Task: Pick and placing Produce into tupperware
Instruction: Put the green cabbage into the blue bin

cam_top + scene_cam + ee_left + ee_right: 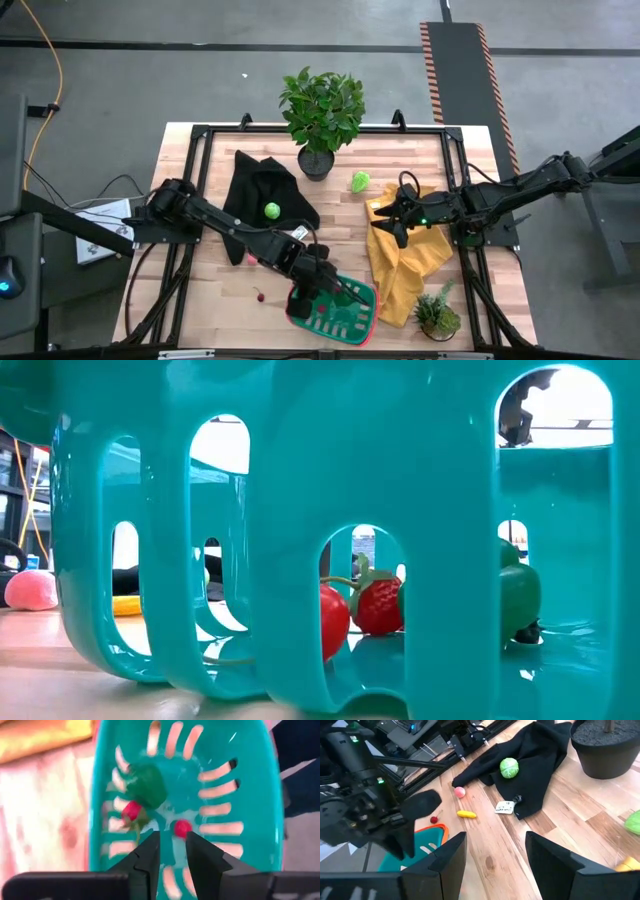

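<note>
The tupperware [335,318] is a teal slotted container with a red rim, near the table's near edge. Inside it lie a dark green piece [147,785] and two red pieces [131,811] [182,827], also seen through the slots as the red pieces [378,605] in the low view. My left gripper [172,845] hovers nearly closed just above the container's base, touching nothing. My right gripper [495,850] is open above the yellow cloth [405,265]. One lime-green ball [272,210] lies on the black cloth, another [360,181] on the bare wood.
A black cloth [262,195] covers the left-centre. A pink ball [460,792], a yellow piece [466,813] and a small red cherry [434,819] lie on the wood near the container. A potted plant [322,115] stands at the far edge, a smaller plant [437,315] at the near right corner.
</note>
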